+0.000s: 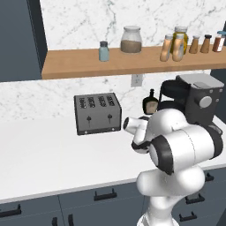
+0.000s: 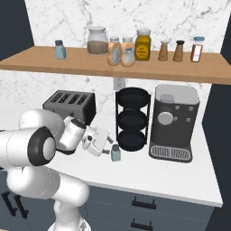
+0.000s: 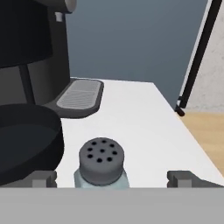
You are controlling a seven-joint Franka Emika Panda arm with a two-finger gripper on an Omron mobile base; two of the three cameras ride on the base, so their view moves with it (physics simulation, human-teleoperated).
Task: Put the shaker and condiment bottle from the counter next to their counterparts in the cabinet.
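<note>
Shaker [image 3: 101, 163] upright on counter [image 3: 140, 118] beside black rack [image 2: 131, 118], axis vertical, slightly left of centre between spread, empty fingers [image 3: 43, 178] of gripper [image 3: 113, 178] (cap holes face camera). Judgement: short advance, then squeeze.

No words or numbers are showing clearly enough to read anywhere. The red-labelled spice bottle [image 2: 197, 49] standing at the far right end of the wooden shelf [image 2: 54, 66] is showing a pale patch, but it is too small and blurry to read. The yellow jar [image 2: 143, 45] on that shelf is showing no readable letters either.
</note>
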